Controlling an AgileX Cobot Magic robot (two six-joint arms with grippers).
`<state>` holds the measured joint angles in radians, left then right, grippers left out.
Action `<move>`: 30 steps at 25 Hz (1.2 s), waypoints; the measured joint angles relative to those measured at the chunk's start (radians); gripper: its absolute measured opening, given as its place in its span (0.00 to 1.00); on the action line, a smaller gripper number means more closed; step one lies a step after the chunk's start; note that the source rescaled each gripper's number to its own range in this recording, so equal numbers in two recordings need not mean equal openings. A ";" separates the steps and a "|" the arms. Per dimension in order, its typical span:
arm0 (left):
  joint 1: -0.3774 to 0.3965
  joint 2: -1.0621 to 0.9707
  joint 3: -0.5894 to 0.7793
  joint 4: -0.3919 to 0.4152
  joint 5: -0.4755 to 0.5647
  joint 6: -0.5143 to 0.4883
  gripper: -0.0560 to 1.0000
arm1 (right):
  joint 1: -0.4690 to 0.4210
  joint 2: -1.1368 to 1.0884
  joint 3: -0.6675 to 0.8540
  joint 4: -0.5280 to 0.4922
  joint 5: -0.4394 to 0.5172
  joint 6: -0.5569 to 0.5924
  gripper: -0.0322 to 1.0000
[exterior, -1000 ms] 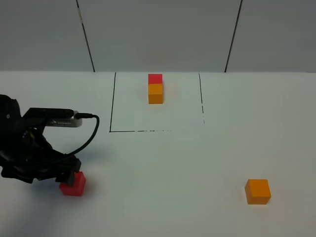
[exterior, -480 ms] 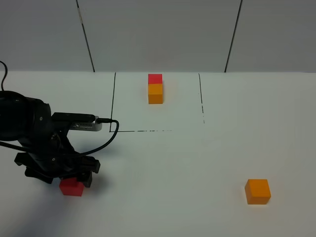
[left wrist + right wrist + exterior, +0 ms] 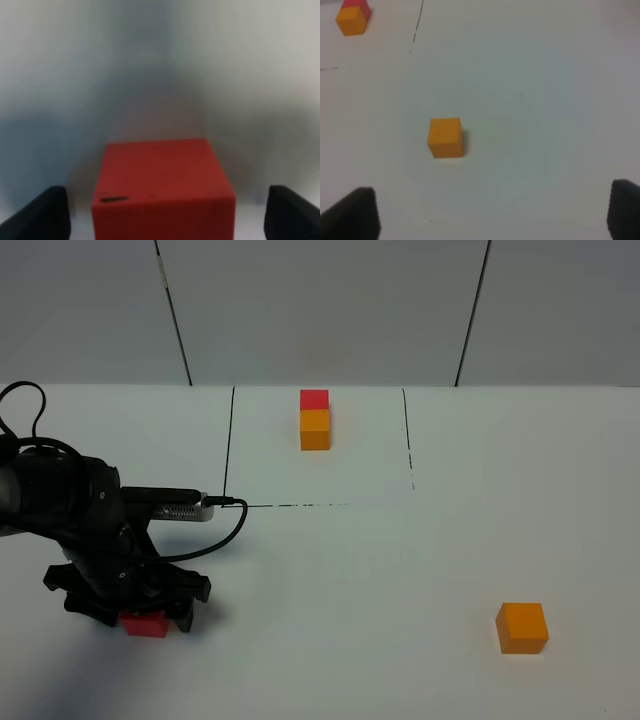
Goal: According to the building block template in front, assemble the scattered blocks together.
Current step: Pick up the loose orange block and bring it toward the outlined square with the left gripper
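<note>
Since one second ago, the left arm has swung rightward and lowered, so the left gripper (image 3: pixel 143 613) now straddles the red cube (image 3: pixel 145 625), which previously sat partly hidden at its right. The orange cube (image 3: pixel 522 628) and the template pair (image 3: pixel 315 420) have not shifted.

Exterior high view: the red cube sits near the front left of the white table (image 3: pixel 400 570), mostly hidden under the gripper. The orange cube sits well apart at the front right, faces roughly square to the table edge. The template pair lies inside a thin black drawn square (image 3: pixel 228 450), its long axis running away from the camera, red at the far end, orange nearer. The left arm points steeply downward, with a black cable (image 3: pixel 215 540) looping from its wrist. Grey wall panels (image 3: pixel 320 310) stand behind.

Left wrist view: the red cube fills the centre, one dark scuff on its top. Black fingers (image 3: pixel 42 215) flank it on both sides with bare gaps; jaws released, not touching.

Right wrist view: the right gripper (image 3: pixel 490 215) hangs above the table, jaws spread wide and holding nothing. The orange cube lies ahead of them.
</note>
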<state>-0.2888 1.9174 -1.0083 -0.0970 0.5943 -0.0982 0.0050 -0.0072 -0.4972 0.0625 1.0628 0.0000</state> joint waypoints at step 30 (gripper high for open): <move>0.000 0.001 -0.250 0.058 0.326 0.087 0.05 | 0.000 0.000 0.000 0.000 0.000 0.000 0.82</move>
<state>-0.2888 1.9185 -1.2581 -0.0390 0.9202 -0.0117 0.0050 -0.0072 -0.4972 0.0625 1.0625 0.0000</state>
